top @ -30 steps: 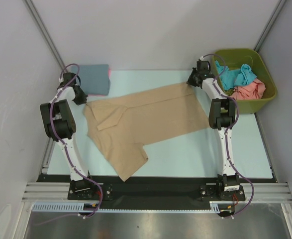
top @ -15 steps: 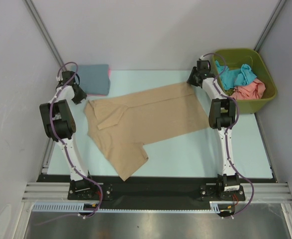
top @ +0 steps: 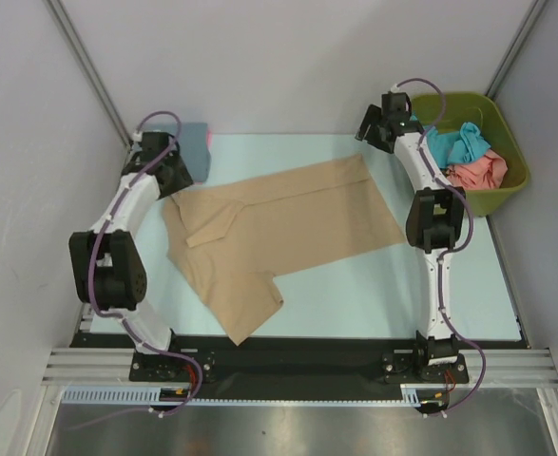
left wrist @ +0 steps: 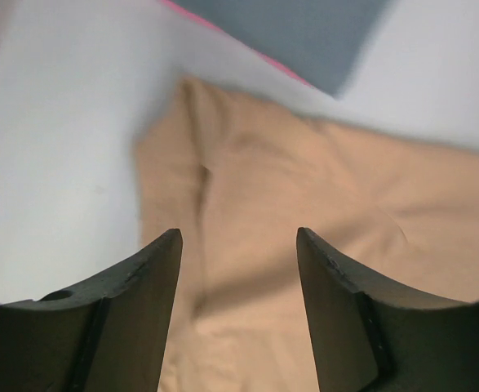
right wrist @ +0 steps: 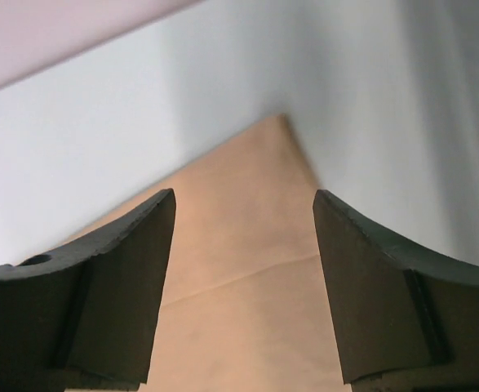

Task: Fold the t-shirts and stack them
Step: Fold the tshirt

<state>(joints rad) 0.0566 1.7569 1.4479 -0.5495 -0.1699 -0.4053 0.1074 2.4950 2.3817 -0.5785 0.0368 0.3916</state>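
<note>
Now, your tan t-shirt (top: 279, 233) lies spread across the middle of the pale bench (top: 355, 285), set on a slant: one corner reaches toward the far right, and a narrower part trails off toward the near left edge. A small flap is folded over on its left half.

Your left gripper (top: 169, 176) sits at the shirt's far left corner. In the left wrist view that gripper (left wrist: 237, 237) has its fingers (left wrist: 153, 278) apart, with only tan cloth showing between them. The picture is blurred, but the tips are well above the cloth. Just beyond that corner lies the folded slate blue t-shirt (left wrist: 288, 33), with the thin edge of a pink t-shirt (left wrist: 247, 51) showing along its side.

Your right gripper (top: 372, 128) is at the far right corner of the tan shirt. Its wrist view shows the gripper (right wrist: 243, 196) spread wide, holding nothing, the pointed corner of the cloth lying between and just past the tips.

At the far right stands the olive-green bin (top: 507, 185), holding a teal t-shirt (top: 454, 142) and a salmon t-shirt (top: 478, 171), both crumpled and touching.
</note>
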